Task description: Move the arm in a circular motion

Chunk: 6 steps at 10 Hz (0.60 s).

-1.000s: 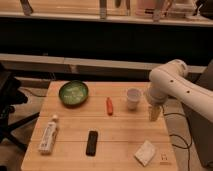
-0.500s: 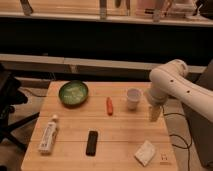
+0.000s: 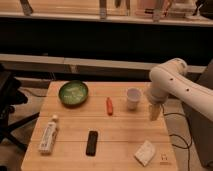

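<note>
Nothing has shifted that I can make out since half a second ago: arm and objects sit where they were. From my station I see the large glossy white robot arm [image 3: 184, 84] reaching in from the right, its bulbous joint above the table's right edge and its last segment pointing straight down. The narrow pale tan gripper [image 3: 155, 111] hangs at the end of it, over the right edge of the light wooden slatted table [image 3: 125, 134], about midway along that edge. I cannot tell whether the gripper is open or closed, and I see nothing held in it.

Just beside the gripper, towards the far right corner, stands a small white cup [image 3: 133, 97]. A small orange-red carrot-shaped object [image 3: 109, 105] lies near the middle of the table. The round green bowl [image 3: 73, 93] sits by the far left corner. A white bottle [image 3: 48, 135] lies along the left edge near the front, with a flat black rectangular device [image 3: 92, 142] by the near edge. A crumpled white cloth [image 3: 146, 152] rests at the near right corner.
</note>
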### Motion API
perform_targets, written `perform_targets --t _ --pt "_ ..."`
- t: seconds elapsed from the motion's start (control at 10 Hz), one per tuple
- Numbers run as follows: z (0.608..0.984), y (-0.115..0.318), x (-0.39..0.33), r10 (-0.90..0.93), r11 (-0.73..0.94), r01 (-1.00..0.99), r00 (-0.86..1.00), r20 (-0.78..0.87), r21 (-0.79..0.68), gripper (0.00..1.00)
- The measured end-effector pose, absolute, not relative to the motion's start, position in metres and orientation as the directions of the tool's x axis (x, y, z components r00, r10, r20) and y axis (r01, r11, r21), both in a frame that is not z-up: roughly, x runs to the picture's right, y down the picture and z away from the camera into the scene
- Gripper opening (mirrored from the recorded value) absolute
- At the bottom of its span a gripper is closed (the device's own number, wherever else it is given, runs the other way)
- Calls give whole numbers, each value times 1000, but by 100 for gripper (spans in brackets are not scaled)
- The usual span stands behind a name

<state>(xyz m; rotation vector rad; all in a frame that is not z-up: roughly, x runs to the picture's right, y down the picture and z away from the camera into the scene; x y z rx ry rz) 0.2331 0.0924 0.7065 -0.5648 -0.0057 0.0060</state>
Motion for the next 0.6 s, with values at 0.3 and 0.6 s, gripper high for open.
perform_targets --t 0.3,0.6 --pt "708 91 233 8 844 -6 1000 2 -536 80" --pt "709 90 233 10 842 -8 1000 0 -539 80"
